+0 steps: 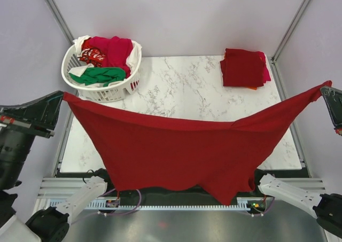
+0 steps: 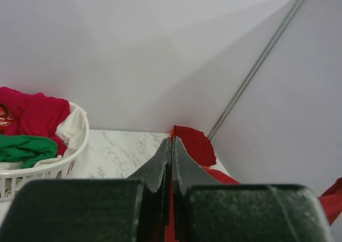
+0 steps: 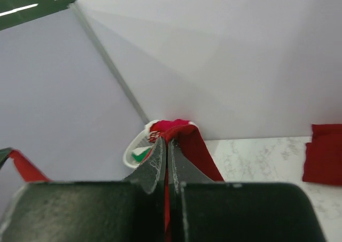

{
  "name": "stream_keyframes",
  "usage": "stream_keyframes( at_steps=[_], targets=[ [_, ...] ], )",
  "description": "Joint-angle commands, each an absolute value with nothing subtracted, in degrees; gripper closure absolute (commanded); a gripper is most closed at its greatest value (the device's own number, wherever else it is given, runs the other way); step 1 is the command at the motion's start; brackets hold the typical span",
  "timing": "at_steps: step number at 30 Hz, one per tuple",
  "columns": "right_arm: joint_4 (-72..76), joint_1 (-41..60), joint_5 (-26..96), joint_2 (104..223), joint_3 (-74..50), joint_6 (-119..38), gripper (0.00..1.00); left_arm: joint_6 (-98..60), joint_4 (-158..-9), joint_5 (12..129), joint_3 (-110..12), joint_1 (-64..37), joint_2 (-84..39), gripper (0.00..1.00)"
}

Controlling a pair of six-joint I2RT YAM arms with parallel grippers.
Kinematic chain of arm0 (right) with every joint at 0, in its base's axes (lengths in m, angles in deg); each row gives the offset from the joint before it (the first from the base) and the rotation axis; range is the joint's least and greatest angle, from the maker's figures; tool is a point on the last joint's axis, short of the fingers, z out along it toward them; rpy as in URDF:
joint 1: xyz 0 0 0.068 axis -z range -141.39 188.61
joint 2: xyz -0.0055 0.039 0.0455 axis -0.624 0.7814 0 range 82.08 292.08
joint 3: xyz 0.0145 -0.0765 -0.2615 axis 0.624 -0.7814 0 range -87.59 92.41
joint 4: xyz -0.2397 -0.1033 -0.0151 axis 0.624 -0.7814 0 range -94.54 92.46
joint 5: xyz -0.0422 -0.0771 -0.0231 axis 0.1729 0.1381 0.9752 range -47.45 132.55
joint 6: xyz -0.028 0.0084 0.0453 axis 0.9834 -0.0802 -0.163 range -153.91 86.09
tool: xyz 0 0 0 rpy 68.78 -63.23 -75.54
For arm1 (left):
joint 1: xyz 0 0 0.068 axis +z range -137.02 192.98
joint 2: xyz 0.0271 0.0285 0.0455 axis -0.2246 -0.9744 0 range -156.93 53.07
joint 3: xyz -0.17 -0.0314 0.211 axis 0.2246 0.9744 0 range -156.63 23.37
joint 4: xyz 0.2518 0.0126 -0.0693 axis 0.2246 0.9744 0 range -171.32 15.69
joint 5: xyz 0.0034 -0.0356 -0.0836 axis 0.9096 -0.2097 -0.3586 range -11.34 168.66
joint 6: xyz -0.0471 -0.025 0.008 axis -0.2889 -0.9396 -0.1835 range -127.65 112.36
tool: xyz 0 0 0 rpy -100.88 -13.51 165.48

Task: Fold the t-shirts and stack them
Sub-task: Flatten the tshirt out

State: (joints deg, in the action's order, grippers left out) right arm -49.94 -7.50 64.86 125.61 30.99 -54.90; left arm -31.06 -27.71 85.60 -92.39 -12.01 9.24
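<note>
A dark red t-shirt (image 1: 181, 151) hangs stretched in the air between my two grippers, above the front of the marble table (image 1: 181, 92). My left gripper (image 1: 63, 95) is shut on its left corner. My right gripper (image 1: 327, 87) is shut on its right corner. Red cloth shows between the shut fingers in the left wrist view (image 2: 172, 199) and in the right wrist view (image 3: 166, 199). A stack of folded dark red and pink t-shirts (image 1: 244, 67) lies at the back right. More t-shirts, crimson, green and white, lie in the basket (image 1: 101, 60).
The white lattice laundry basket (image 1: 115, 90) stands at the back left of the table. Grey walls and metal frame posts (image 1: 291, 23) enclose the table. The arm bases (image 1: 80, 196) sit at the near edge.
</note>
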Motion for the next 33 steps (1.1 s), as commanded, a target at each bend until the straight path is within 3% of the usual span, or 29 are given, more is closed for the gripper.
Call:
stream_keyframes(
  at_steps=[1, 5, 7, 9, 10, 11, 12, 13, 15, 16, 17, 18, 20, 21, 23, 28, 33],
  targets=[
    [-52.54, -8.32, 78.96, 133.03, 30.97, -51.14, 1.0, -26.54, -29.11, 86.55, -88.7, -9.79, 4.48, 0.98],
    [-55.2, -16.57, 99.45, 145.31, 30.18, -49.21, 1.0, -25.58, -30.16, 90.43, -80.37, -9.78, -3.49, 0.98],
    [-54.93, -15.38, 106.42, 151.83, 32.27, -47.98, 1.0, -24.35, -30.78, 94.02, -78.15, -9.78, -9.48, 0.98],
    [-54.93, -5.4, 96.75, 161.94, 35.52, -47.17, 1.0, -23.91, -31.22, 96.41, -78.4, -8.39, -20.19, 0.98],
    [-53.89, 7.1, 87.56, 167.63, 35.02, -48.66, 1.0, -23.99, -31.22, 94.94, -79.45, -7.25, -23.45, 0.98],
    [-51.44, 12.71, 71.19, 170.91, 33.97, -49.89, 1.0, -24.17, -31.74, 94.23, -82.07, -5.23, -29.92, 0.98],
    [-48.89, 17.38, 65.55, 175.46, 36.4, -51.12, 1.0, -23.91, -32.09, 92.83, -84.1, -4.17, -33.29, 0.98],
    [-49.82, 23.43, 62.36, 187.43, 40.86, -51.92, 1.0, -22.6, -32.27, 92.2, -89.43, -2.94, -37.76, 0.96],
    [-58.21, 27.69, 52.95, 202.15, 57.07, -53.94, 0.25, -21.53, -28.96, 89.05, -97.52, 0.93, -52.29, 0.72],
    [-60.53, 30.32, 50.49, 213.89, 74.65, -54.73, 0.02, -21.62, -26.76, 86.86, -101.83, 1.81, -56.75, 0.3],
    [-61.08, 31.3, 47.68, 216.53, 78.57, -55.87, 0.02, -22.14, -23.17, 85.62, -111.53, 3.04, -61.05, 0.18],
    [-57.26, 32.09, 44.34, 216.47, 72.78, -56.75, 0.02, -22.93, -19.56, 84.13, -116.76, 3.48, -67.97, 0.14],
    [-48.13, 32.28, 43.61, 207.28, 57.59, -55.8, 0.02, -25.48, -14.69, 85.34, -119.56, 3.23, -67.88, 0.09],
    [-39.64, 32.37, 43.26, 203.84, 46.12, -54.75, 0.02, -26.27, -15.82, 86.3, -116.41, 3.22, -63.6, 0.09],
    [-38.06, 32.28, 42.91, 199.68, 43.8, -53.95, 0.02, -27.24, -23.28, 86.57, -104.64, 3.14, -57.44, 0.09],
    [-42.1, 32.19, 39.05, 194.44, 43.03, -52.98, 0.02, -27.07, -29.97, 86.66, -89.17, 1.47, -42.5, 0.12],
    [-33.16, 29.92, 35.52, 184.57, 20.31, -55.35, 0.02, -26.98, -37.35, 85.0, -71.32, 1.03, -33.78, 0.16]
  ],
)
